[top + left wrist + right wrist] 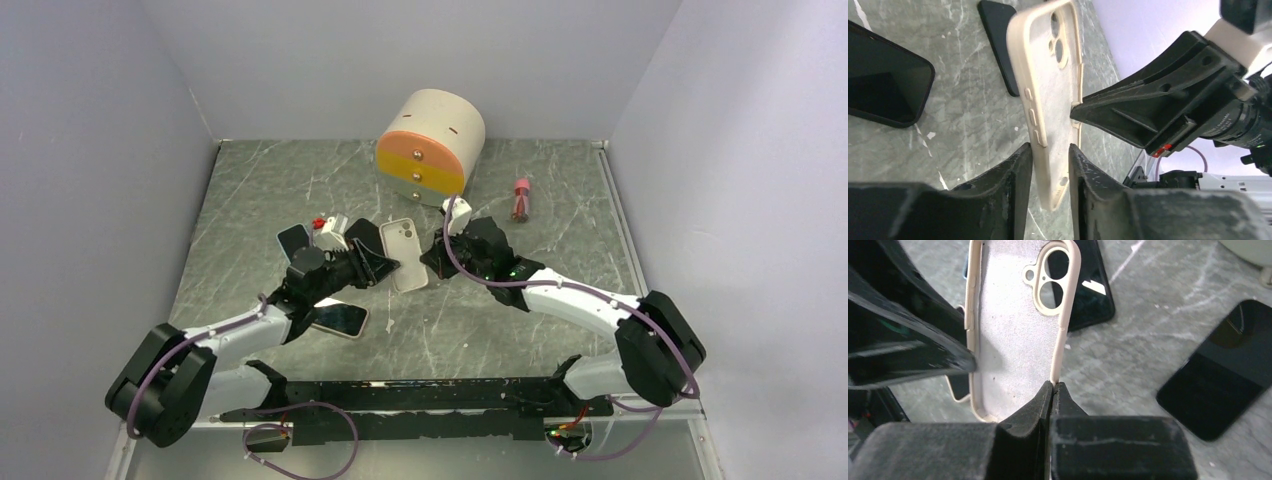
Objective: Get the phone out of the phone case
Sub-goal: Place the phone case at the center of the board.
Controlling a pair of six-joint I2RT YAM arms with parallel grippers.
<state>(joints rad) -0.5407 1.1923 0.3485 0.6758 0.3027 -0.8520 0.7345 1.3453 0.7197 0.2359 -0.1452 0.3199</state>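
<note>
The left arm (235,330) and right arm (580,295) reach forward and bend inward, so their wrists face each other closely. The right gripper (1053,385) has its jaws pressed together on one rim of the phone case (1013,340). The left gripper (1050,147) has narrowly parted jaws with the opposite rim between them; contact is unclear.

L arm (235,328) + R arm (580,293): white link shells, black joint housings, chunky black round bases (160,390). Purple cable (470,272) runs along ea. arm. L gripper (1050,150) and R gripper (1053,385) all black, wedge-shaped fingers w/ scuffed tips. R gripper: round holes in side, small red tag, green LED (513,269) behind.
</note>
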